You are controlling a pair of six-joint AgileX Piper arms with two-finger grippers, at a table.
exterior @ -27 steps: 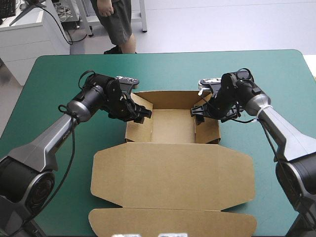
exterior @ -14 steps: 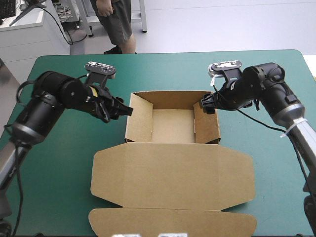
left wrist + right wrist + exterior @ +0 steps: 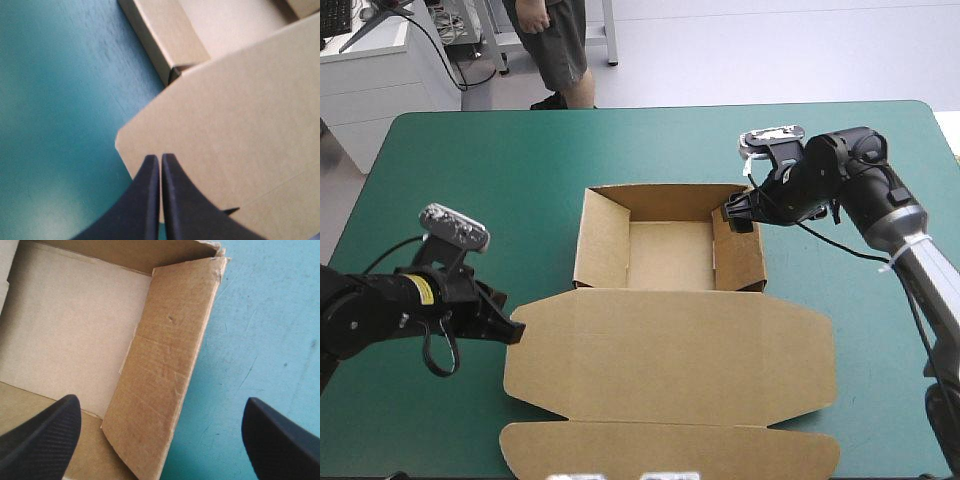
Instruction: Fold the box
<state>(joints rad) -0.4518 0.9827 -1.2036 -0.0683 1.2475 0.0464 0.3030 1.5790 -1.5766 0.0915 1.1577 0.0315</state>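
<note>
The brown box stands mid-table as an open tray with its walls up. Its lid lies flat toward the near edge. My left gripper is raised at the lid's left edge. In the left wrist view its black fingers meet in one arch, shut, with the tips over the lid's corner and no board between them. My right gripper hovers at the far end of the tray's right wall. It is open, and that wall stands ahead between its spread fingers.
The lid's tuck flap reaches close to the table's near edge. Teal-green cover stretches wide on both sides of the box and beyond its far wall.
My left arm pulled back from the tray's left wall toward the near left, rising beside the lid's edge, and its fingers shut. My right gripper withdrew from inside the tray and stayed open.
</note>
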